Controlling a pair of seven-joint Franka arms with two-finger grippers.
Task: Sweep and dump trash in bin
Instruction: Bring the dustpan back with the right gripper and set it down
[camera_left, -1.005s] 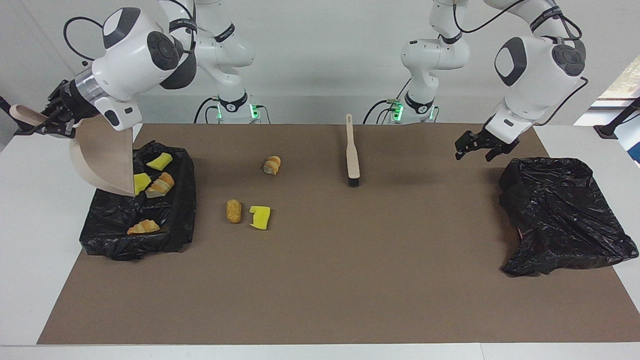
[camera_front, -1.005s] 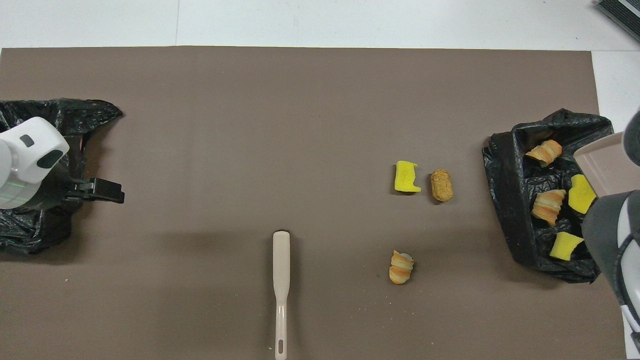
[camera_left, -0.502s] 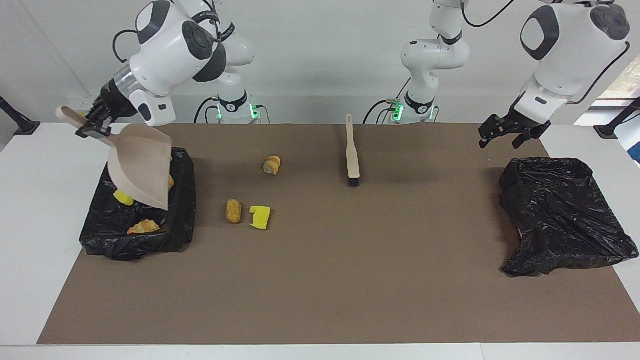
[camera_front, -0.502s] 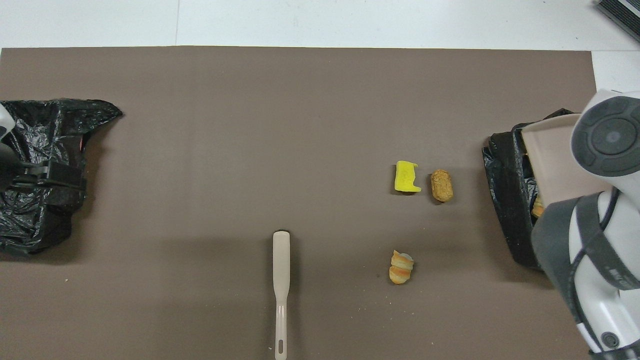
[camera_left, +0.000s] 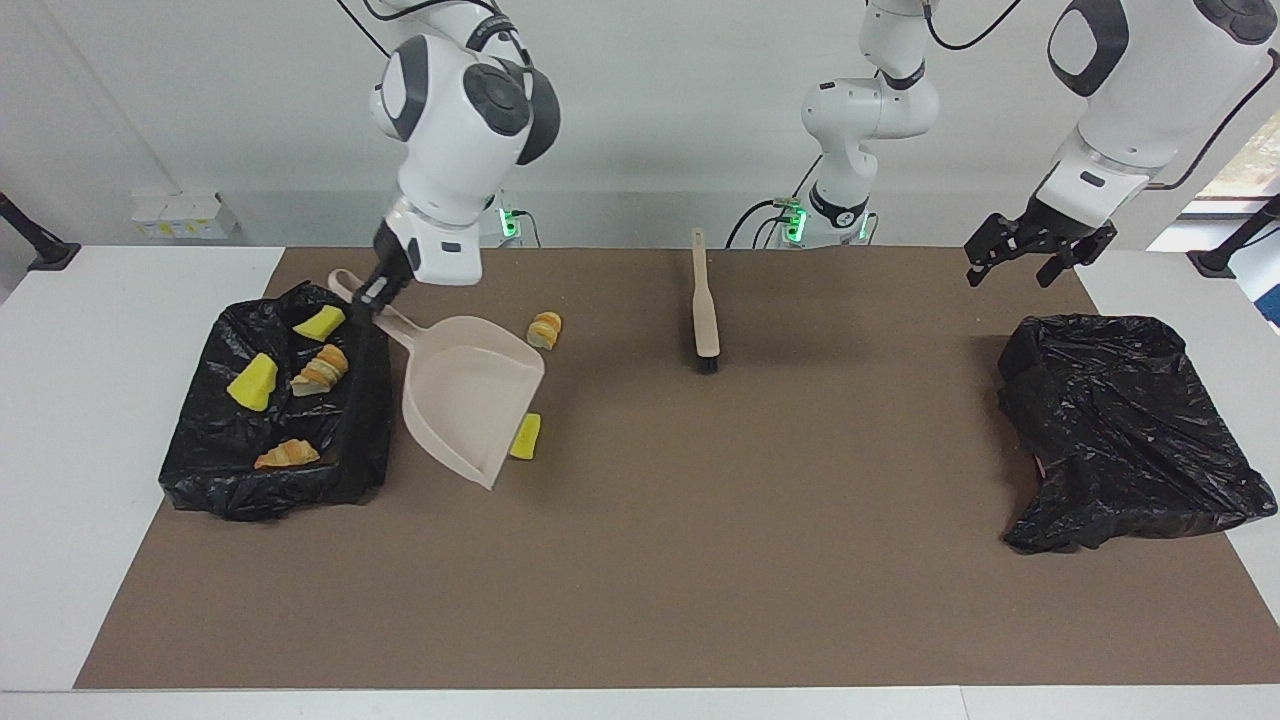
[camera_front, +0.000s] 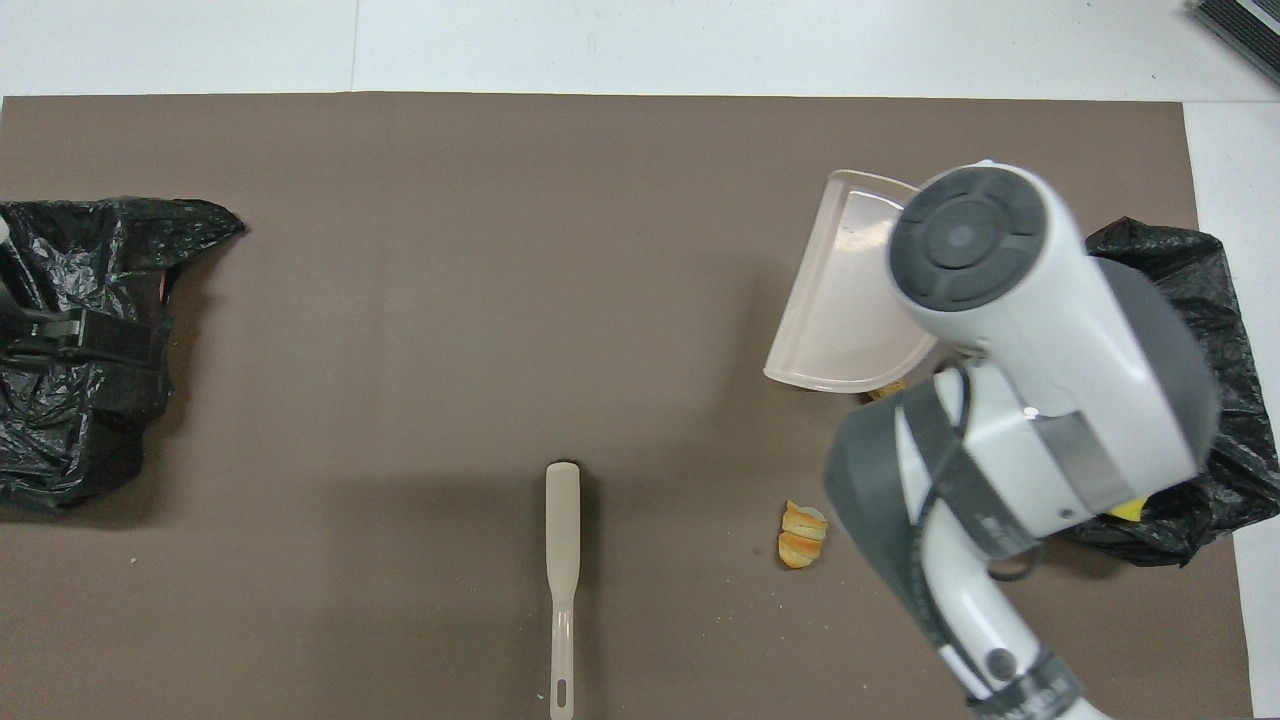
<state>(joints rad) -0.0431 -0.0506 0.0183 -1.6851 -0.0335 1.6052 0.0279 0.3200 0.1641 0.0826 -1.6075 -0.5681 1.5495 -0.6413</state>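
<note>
White bench under even, soft light. Large brown mat covers most of bench top, white margins bare at both ends and along edge farthest from robots. Plain pale grey wall at back. Sliver of bright window at wall's edge. Small white boxes on ledge.

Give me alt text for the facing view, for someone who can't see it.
The right gripper holds a beige dustpan by its handle over the brown mat, beside a black bin bag containing four pieces of trash. A brush lies mid-table; the open left gripper waits above a second bag.
</note>
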